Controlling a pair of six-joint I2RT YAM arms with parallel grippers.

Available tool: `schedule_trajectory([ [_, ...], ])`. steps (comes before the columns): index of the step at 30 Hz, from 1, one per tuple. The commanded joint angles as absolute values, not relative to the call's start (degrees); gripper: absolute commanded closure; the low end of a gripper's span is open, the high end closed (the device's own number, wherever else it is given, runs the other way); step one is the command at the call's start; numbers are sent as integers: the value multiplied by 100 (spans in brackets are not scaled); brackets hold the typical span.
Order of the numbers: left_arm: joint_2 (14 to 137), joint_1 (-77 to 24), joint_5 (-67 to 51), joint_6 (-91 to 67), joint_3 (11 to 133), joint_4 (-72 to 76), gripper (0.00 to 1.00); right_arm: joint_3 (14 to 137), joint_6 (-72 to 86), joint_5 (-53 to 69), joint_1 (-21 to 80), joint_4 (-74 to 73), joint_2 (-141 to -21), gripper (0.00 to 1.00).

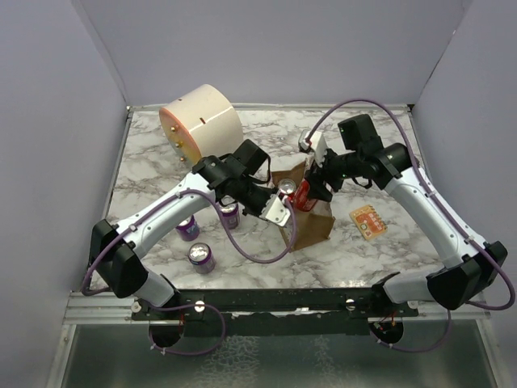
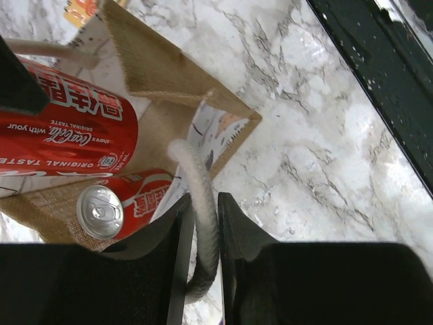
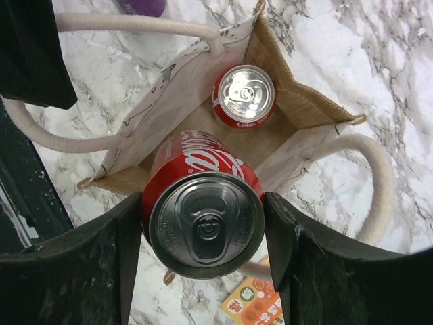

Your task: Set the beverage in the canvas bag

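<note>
The tan canvas bag [image 1: 317, 226] stands open at mid-table. My left gripper [image 1: 279, 210] is shut on one whitish rope handle [image 2: 201, 210] and holds the bag's [image 2: 162, 61] left side up. My right gripper [image 1: 311, 192] is shut on a red Coca-Cola can [image 3: 203, 203], tilted, with its lower end over the bag's mouth [image 3: 298, 112]. The held can [image 2: 61, 128] also shows in the left wrist view. A second red can [image 3: 243, 95] stands upright inside the bag, and it shows in the left wrist view too [image 2: 101, 210]. The other rope handle [image 3: 379, 176] hangs free.
A large cream cylinder [image 1: 199, 121] lies at the back left. Three purple cans [image 1: 201, 257] stand left of the bag under my left arm. An orange packet [image 1: 367, 221] lies flat right of the bag, and shows below my right gripper [image 3: 254, 305].
</note>
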State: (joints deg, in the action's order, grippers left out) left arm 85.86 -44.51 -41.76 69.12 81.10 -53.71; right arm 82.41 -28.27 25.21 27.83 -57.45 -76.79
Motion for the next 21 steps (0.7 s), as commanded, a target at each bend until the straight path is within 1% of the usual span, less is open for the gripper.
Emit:
schedule_trajectory([
  [1,8286,-4478,-4021,7683,7924,-5867,81,8503,-2691,2465,3018,-5373,-7785,87],
  [4,8284,-4480,-3935,7904,7823,-5899,87,8428,-2714,2150,3101,-5352,-7830,87],
  [8,8262,-4482,-3916,8317,7787,-5998,92,8359,-2756,1940,3221,-5432,-7864,87],
  [14,8234,-4480,-3932,8623,7496,-5952,92,7986,-2746,1365,3478,-5218,-7935,88],
  [21,8199,-4481,-3911,8843,7347,-5880,92,7508,-2482,1179,3579,-4571,-8051,88],
])
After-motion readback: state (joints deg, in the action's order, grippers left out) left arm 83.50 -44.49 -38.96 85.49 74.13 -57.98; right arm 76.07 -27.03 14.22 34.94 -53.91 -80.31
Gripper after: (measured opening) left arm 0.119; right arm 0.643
